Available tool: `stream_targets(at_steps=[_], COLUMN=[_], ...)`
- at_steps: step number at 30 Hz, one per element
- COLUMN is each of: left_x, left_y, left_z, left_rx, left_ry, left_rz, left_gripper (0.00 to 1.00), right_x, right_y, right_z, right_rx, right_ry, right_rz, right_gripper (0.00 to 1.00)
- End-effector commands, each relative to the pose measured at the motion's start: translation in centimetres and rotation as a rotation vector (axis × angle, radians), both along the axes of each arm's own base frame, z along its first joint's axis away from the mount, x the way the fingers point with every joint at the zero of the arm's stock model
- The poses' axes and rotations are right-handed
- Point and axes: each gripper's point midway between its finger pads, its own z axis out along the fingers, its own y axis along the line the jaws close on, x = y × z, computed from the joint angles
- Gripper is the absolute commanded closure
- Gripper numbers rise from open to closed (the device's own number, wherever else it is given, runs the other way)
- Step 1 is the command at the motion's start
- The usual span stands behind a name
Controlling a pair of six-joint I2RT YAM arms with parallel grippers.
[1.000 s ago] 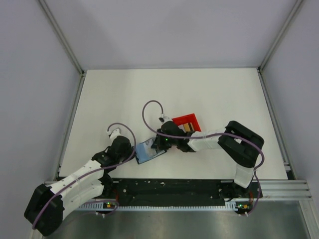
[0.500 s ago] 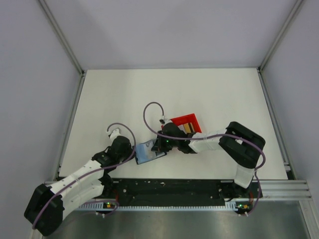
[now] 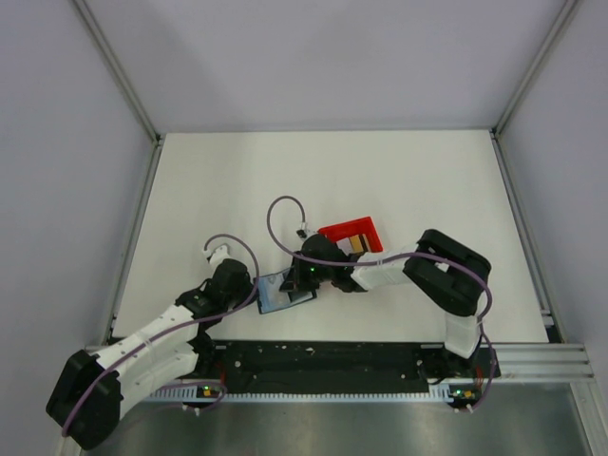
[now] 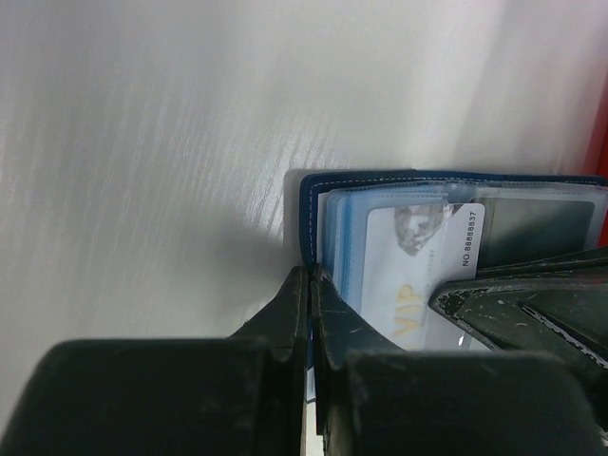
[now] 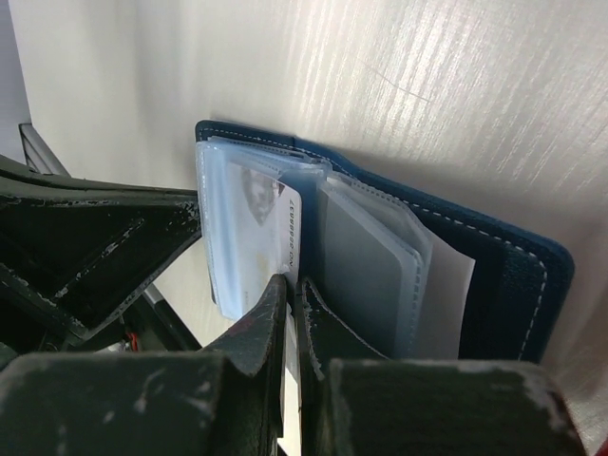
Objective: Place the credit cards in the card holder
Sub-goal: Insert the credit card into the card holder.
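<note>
The navy card holder [image 3: 283, 294] lies open on the white table between the two arms. My left gripper [image 4: 312, 277] is shut on the near-left edge of the card holder [image 4: 313, 204]. My right gripper [image 5: 293, 283] is shut on a white card [image 5: 271, 220] that is partly inside a clear pocket of the card holder [image 5: 518, 275]. The same white card [image 4: 418, 266], printed VIP, shows in the left wrist view, with the right gripper's fingers [image 4: 532, 299] beside it. More credit cards [image 3: 355, 244], tan ones, stand in the red bin [image 3: 348, 231].
The red bin sits just right of the right wrist, its edge [image 4: 600, 142] showing red in the left wrist view. The left gripper's fingers [image 5: 95, 242] fill the left of the right wrist view. Metal frame rails border the table [image 3: 408, 180].
My right gripper has slid a little to the left with the white card, further over the card holder. The left gripper keeps its hold and has not moved.
</note>
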Motion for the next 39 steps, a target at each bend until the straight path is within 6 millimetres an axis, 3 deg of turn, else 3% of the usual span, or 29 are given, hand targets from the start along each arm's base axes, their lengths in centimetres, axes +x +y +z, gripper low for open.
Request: stream_targets(at_steps=[1,5,12,17,26,30,39], left_x=[0.2,0.3,0.3,0.2,0.2,0.4,0.6], left_y=[-1.2,-1.3,-0.6,-0.5,-0.5,-0.8,-1.2], left_z=[0.5,0.6,0.6,0.5,0.5,0.6,0.9], left_rx=[-0.061,-0.067,-0.039,-0.036,-0.035,-0.042,-0.057], left_ry=[-0.015,-0.021,-0.02,-0.018,-0.021,-0.028,-0.037], left_rz=[-0.018,-0.023,0.001,0.005,-0.002,-0.011,-0.027], left_gripper=[1.0,1.0,1.0,1.0,1.0,1.0,1.0], right_x=[-4.1,-4.6,-2.1,-0.6,-0.8,-1.0,-2.6], right_y=[1.3,2.0,-0.9,-2.2,-0.6,0.2,3.3], right_z=[-1.7,-1.5,0.0,1.0,2.9,1.8,3.5], right_rx=[-0.031,-0.021,-0.061,-0.1,0.018,-0.008,0.041], right_ry=[0.085,0.09,-0.018,-0.094,-0.116,-0.09,-0.133], right_rz=[0.104,0.135,0.033,0.001,0.031,0.07,0.173], right_gripper=[1.0,0.93,0.71,0.67,0.63,0.62,0.66])
